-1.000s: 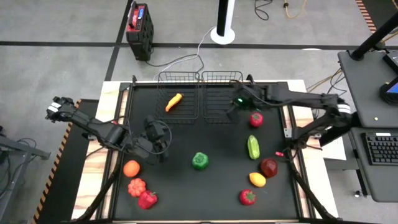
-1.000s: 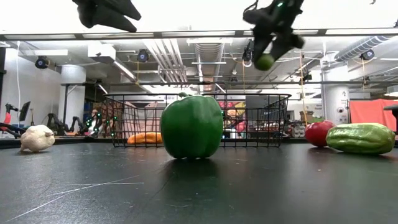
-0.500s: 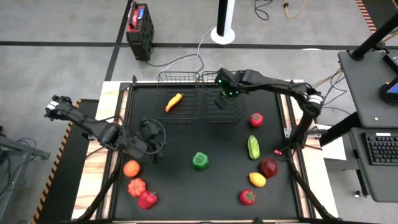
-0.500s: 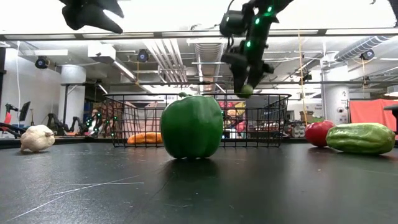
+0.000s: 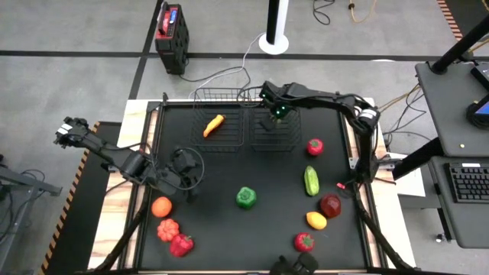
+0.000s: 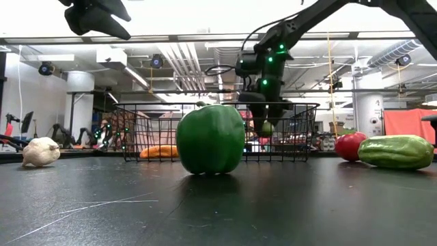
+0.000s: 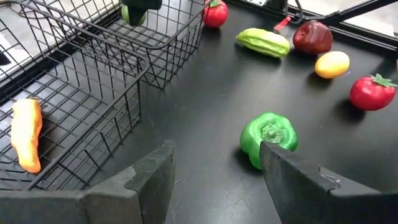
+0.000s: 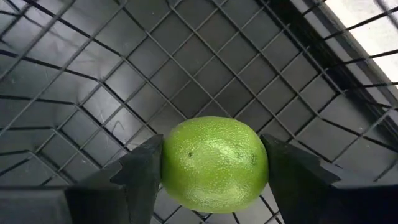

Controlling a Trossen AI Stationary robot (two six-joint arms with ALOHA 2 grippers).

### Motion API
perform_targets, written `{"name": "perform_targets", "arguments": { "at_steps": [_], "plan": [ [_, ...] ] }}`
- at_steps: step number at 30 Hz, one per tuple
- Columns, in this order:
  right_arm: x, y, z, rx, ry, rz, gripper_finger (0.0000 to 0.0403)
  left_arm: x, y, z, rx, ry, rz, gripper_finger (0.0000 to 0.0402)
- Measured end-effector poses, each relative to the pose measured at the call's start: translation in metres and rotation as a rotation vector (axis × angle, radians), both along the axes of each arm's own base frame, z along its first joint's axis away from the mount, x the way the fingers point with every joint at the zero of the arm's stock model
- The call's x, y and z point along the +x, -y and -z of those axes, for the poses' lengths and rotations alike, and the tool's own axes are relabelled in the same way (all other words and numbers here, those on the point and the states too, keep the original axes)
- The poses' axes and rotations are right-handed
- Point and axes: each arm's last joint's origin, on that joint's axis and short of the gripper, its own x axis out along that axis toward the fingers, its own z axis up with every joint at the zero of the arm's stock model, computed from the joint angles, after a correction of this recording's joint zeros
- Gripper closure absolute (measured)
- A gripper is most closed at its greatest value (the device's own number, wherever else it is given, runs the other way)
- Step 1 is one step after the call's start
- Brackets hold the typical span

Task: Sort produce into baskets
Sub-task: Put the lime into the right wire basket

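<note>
The right gripper [image 5: 276, 111] hangs inside the right-hand black wire-mesh basket [image 5: 292, 136] at the far side of the table, its two dark fingers [image 8: 144, 174] closed against the sides of a round, pebbled green lime [image 8: 214, 163]. In the low view the lime [image 6: 267, 127] sits below the basket's rim but looks clear of the floor mesh, so it is held, not yet set down.

The main risk is the release: let go from this height, a round plastic fruit would likely bounce or roll across the mesh, though the walls should contain it. The gripper is also close to the wall shared with the left-hand black wire-mesh basket [image 5: 208, 98], which holds the orange toy carrot [image 5: 213, 125]; a careless exit could snag the wire and drag both baskets.

The left gripper [image 7: 214, 163] waits with its fingers spread and nothing between them over the near-left table, facing the green bell pepper [image 5: 245, 197]. If it advances while the right arm withdraws, the arms may crowd each other.
</note>
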Motion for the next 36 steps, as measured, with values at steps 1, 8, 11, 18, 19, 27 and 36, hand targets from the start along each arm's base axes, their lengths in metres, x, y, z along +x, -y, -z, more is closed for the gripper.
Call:
{"name": "perform_targets", "arguments": {
  "at_steps": [1, 8, 11, 18, 19, 27, 36],
  "plan": [
    [0.0, 0.0, 0.001, 0.002, -0.001, -0.003, 0.0158, 0.0, 0.0, 0.0, 0.0, 0.0, -0.001, 0.0187],
    [0.003, -0.001, 0.007, 0.055, 0.015, -0.081, 0.0158, 0.0, 0.0, 0.0, 0.002, -0.001, -0.001, 0.0187],
    [0.005, -0.002, 0.009, 0.089, 0.035, -0.189, 0.0158, 0.0, 0.0, 0.0, 0.003, -0.001, -0.001, 0.0187],
    [0.006, -0.002, 0.012, 0.094, 0.032, -0.274, 0.0157, 0.0, 0.0, 0.0, 0.008, 0.0, -0.006, 0.0187],
    [0.006, -0.002, 0.012, 0.094, 0.033, -0.273, 0.0157, 0.0, -0.001, 0.0, 0.011, 0.001, -0.009, 0.0187],
    [0.006, -0.003, 0.012, 0.074, 0.019, -0.361, 0.0156, 0.0, -0.001, 0.0, 0.021, -0.002, -0.008, 0.0187],
    [0.005, -0.004, 0.012, 0.07, 0.006, -0.407, 0.0156, 0.0, -0.001, 0.0, 0.029, -0.004, -0.003, 0.0187]
  ]
}}
